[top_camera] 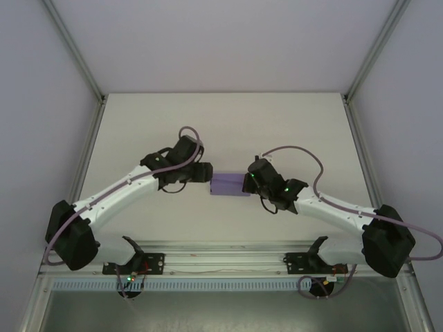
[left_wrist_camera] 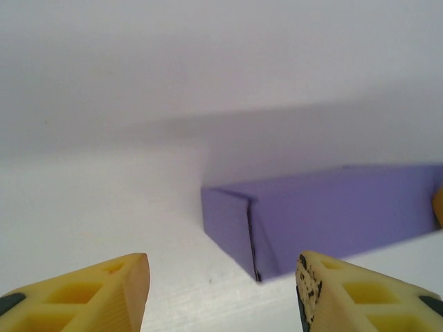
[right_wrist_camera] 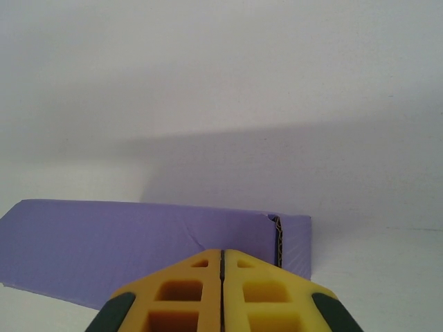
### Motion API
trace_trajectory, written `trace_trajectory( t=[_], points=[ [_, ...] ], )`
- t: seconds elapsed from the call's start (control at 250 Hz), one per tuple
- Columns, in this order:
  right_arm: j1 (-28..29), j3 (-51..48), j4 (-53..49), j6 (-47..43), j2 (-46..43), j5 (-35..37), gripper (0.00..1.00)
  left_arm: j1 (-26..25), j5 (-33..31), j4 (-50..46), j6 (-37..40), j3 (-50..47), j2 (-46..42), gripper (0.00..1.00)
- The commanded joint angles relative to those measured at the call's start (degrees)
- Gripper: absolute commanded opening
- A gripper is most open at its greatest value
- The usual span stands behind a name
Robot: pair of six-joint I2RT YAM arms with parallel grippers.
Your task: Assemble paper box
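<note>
Top external, paper box on white table, white walls around.

A flat matte white tabletop lies between plain white enclosure walls, with slanted silver aluminium corner posts and a silver metal rail along its near edge

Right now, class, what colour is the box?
The box is purple, clearest in the left wrist view.

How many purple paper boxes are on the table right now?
1. The paper box sits at the middle of the table, between the left claw and the right claw.
</note>
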Motion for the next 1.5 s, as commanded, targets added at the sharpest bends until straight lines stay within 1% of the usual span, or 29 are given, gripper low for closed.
trace_trajectory(
  t=[0.0, 0.228, 0.32, 0.384, 0.484, 0.52, 0.576, 0.612, 0.668, 0.707, 0.775, 0.839, 0.883, 0.995, 1.083, 1.123, 1.167, 1.203, 1.251, 1.283, 1.339, 1.379, 1.415, 1.459, 1.495],
  points=[
    [0.6, -6.3, -18.9, 0.3, 4.8, -5.6, 0.07, -0.1, 7.7, 5.6, 0.2, -0.5, 2.8, 0.59],
    [0.6, -6.4, -18.7, 0.6, 5.6, -5.2, 0.07, 0.1, 8.7, 7.4, -0.2, -4.1, 5.7, 0.59],
    [0.6, -6.6, -18.5, 0.7, 5.6, -5.2, 0.07, 0.5, 7.6, 7.3, -0.6, -6.6, 6.5, 0.51],
    [0.6, -7.1, -18.2, 1.0, 5.7, -4.8, 0.07, 1.0, 7.5, 8.6, -1.1, -9.2, 6.8, 0.49],
    [0.6, -8.3, -16.5, 1.6, 5.8, -4.4, 0.07, 2.0, 7.8, 11.4, -1.2, -14.2, 7.3, 0.37],
    [0.6, -8.9, -15.5, 2.2, 5.7, -4.4, 0.07, 2.3, 8.9, 12.6, -2.9, -16.1, 7.4, 0.33],
    [0.5, -10.0, -13.7, 3.1, 5.9, -4.7, 0.07, 2.6, 10.2, 15.1, -3.8, -19.4, 7.2, 0.32],
    [0.5, -10.8, -12.6, 3.5, 6.1, -4.8, 0.07, 2.6, 10.5, 17.0, -4.2, -21.8, 6.9, 0.29],
    [0.5, -12.1, -10.4, 4.6, 6.5, -4.3, 0.06, 2.7, 10.2, 19.2, -5.2, -25.3, 6.6, 0.26],
    [0.4, -12.7, -9.1, 5.3, 6.9, -4.0, 0.06, 2.9, 10.0, 20.3, -5.3, -27.1, 6.8, 0.21],
    [0.4, -13.2, -8.2, 6.1, 7.5, -4.0, 0.04, 3.0, 9.6, 20.4, -5.6, -28.5, 7.4, 0.08],
    [0.4, -13.7, -8.0, 6.6, 7.3, -4.1, 0.04, 3.0, 9.9, 21.2, -6.2, -29.5, 7.8, 0.06],
    [0.4, -14.3, -7.8, 7.2, 6.7, -3.9, 0.04, 3.0, 9.9, 22.0, -6.7, -30.3, 7.8, 0.03],
    [0.4, -14.7, -8.2, 7.2, 4.3, -2.6, 0.04, 3.0, 9.2, 22.0, -6.8, -30.7, 7.5, 0.02],
    [0.4, -14.3, -7.5, 5.5, 2.1, -2.8, 0.04, 3.0, 8.5, 21.3, -6.2, -29.5, 6.6, 0.03],
    [0.4, -13.4, -7.3, 4.4, 1.2, -3.1, 0.06, 2.9, 8.6, 20.8, -5.6, -28.5, 6.0, 0.03],
    [0.4, -12.2, -6.8, 3.3, 0.4, -3.7, 0.1, 3.0, 8.5, 20.0, -4.9, -26.8, 5.3, 0.03],
    [0.4, -10.9, -6.3, 2.7, 0.0, -3.6, 0.11, 3.0, 8.1, 18.7, -4.0, -25.1, 4.8, 0.03],
    [0.4, -8.6, -5.6, 1.5, -0.2, -3.9, 0.14, 3.0, 8.2, 17.3, -2.9, -22.5, 4.4, 0.05],
    [0.4, -6.9, -5.2, 0.6, -0.1, -4.5, 0.18, 3.0, 8.4, 16.6, -2.3, -20.6, 4.1, 0.1],
    [0.5, -3.9, -4.4, -1.0, -0.1, -4.9, 0.25, 3.0, 9.0, 16.0, -1.7, -17.5, 3.8, 0.23],
    [0.4, -1.6, -4.1, -2.8, 0.0, -5.0, 0.31, 3.0, 9.2, 15.5, -1.7, -15.0, 3.5, 0.28],
    [0.4, 0.3, -4.1, -4.1, -0.1, -4.6, 0.35, 3.0, 9.2, 15.0, 0.1, -12.8, 3.3, 0.34],
    [0.4, 2.7, -4.3, -6.3, -0.1, -3.9, 0.39, 3.0, 8.3, 14.6, 1.0, -10.1, 2.9, 0.43],
    [0.4, 4.6, -4.2, -8.3, -0.1, -3.3, 0.42, 3.0, 7.4, 14.6, 1.8, -8.2, 2.5, 0.48]
  ],
)
